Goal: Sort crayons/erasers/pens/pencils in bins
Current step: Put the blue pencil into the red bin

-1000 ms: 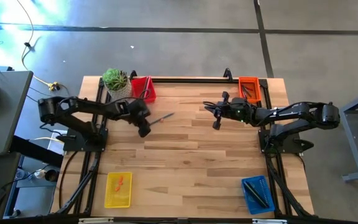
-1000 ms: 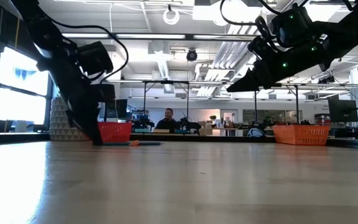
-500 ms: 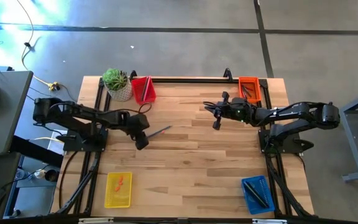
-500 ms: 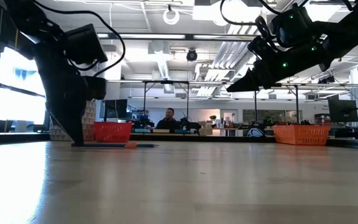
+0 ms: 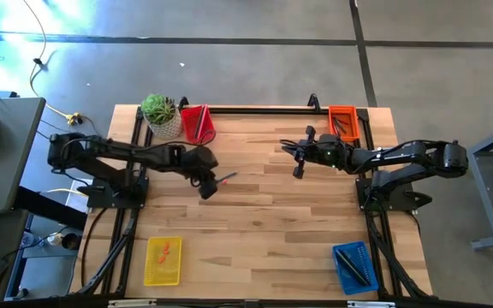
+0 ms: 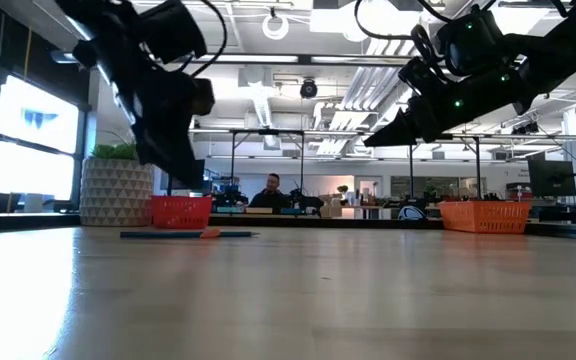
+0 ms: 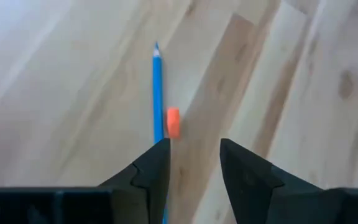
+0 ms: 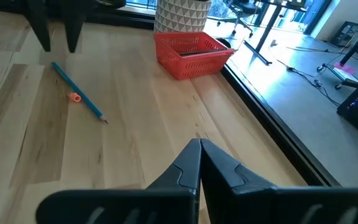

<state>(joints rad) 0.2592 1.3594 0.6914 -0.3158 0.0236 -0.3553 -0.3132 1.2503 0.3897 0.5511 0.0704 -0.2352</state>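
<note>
A blue pencil [image 7: 158, 93] lies flat on the table with a small orange piece [image 7: 173, 121] beside it; crayon or eraser, I cannot tell. My left gripper [image 7: 194, 155] hovers open above the pencil's near end, touching nothing; it also shows raised in the low view [image 6: 180, 178]. In the high view it [image 5: 208, 189] is left of centre. My right gripper [image 8: 199, 146] hangs shut and empty over the far right of the table [image 5: 298, 171]. The red bin [image 5: 197, 122], orange bin [image 5: 343, 122], yellow bin [image 5: 163, 260] and blue bin [image 5: 353, 265] stand at the corners.
A white pot with a green plant [image 5: 162, 114] stands left of the red bin. The yellow bin holds orange crayons [image 5: 165, 250]; the blue bin holds dark sticks. A person sits in the room beyond the table [image 6: 271, 190]. Bare wood lies between the arms.
My left gripper first went toward the near edge, low at the table with the pencil's end, and the pencil slid along with it. Then it opened, let go, and rose toward the table's right. The pencil now lies flat on the table.
</note>
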